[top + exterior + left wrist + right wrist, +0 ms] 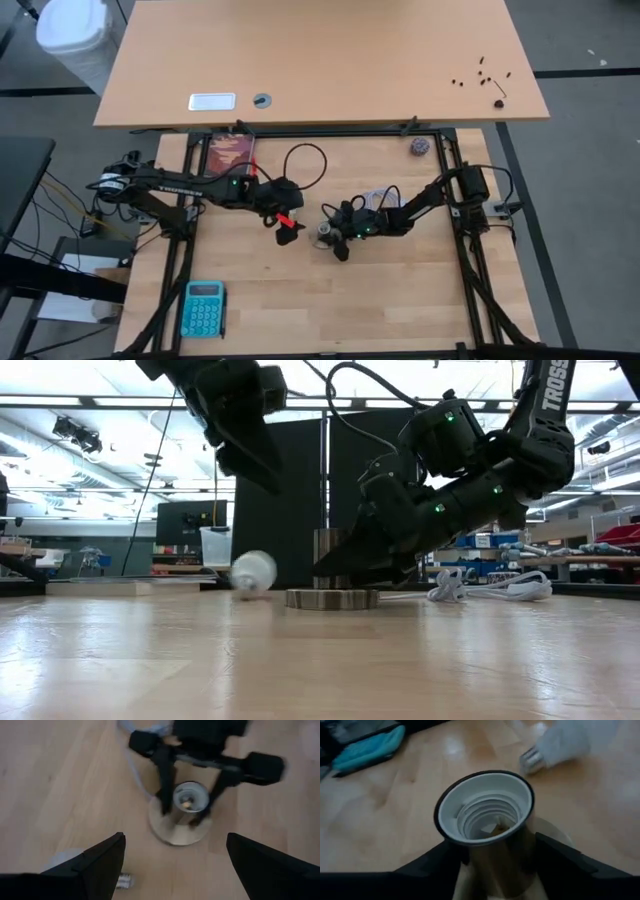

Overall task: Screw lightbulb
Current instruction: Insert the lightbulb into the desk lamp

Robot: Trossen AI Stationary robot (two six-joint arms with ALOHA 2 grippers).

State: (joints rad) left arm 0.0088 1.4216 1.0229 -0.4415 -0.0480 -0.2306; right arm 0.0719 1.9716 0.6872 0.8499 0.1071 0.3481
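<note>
Items obscured, cropped or indistinct:

- Lightbulb (75, 865): left wrist view, mostly hidden behind that arm's own finger; only a pale blur and the screw base show. In the right wrist view it is blurred and cut by the frame edge beyond the socket (487, 817).
- Socket, high view: too small to make out, crowded by the right gripper (335, 238).
- Teal calculator (367, 745): blurred, partly cut off.
- Dark specks (483, 72) on the far counter: too small to identify.

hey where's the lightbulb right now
The lightbulb lies on its side on the table, not in either gripper. In the low view it is just left of the socket; the left gripper hovers open above it.
</note>
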